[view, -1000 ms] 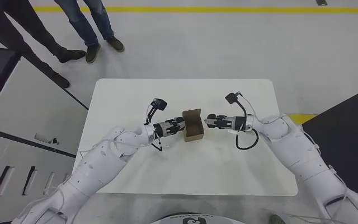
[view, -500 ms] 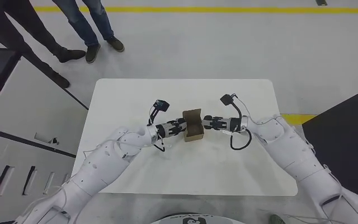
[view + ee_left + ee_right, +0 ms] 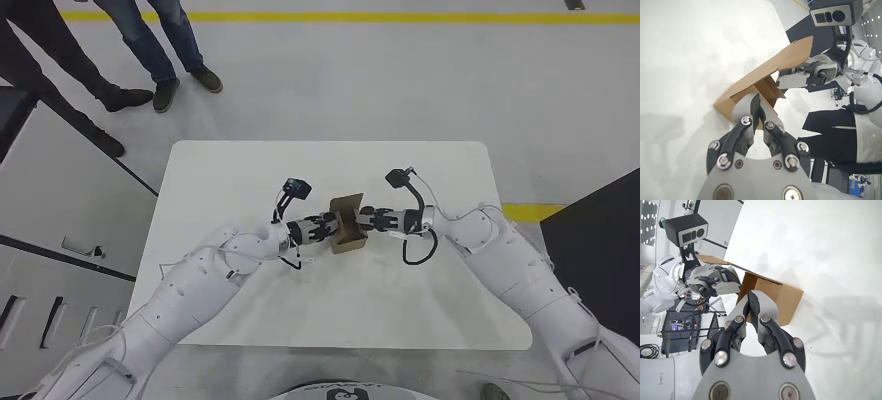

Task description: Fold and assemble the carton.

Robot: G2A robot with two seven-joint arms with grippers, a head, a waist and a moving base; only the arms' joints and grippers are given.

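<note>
On the white bench [image 3: 250, 180] the carton [image 3: 347, 235] lies open, one flap raised. My left tool [image 3: 758, 98] is closed at its wall; my right tool [image 3: 752, 293] is closed, tips touching its side.

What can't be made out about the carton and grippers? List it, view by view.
- Left wrist view: whether the left gripper pinches the carton or only presses it; its own fingers cover the contact.
- Right wrist view: the same for the right gripper, behind its own fingers.
- Top view: how the carton's flaps lie, too small, with both grippers at its sides.
</note>
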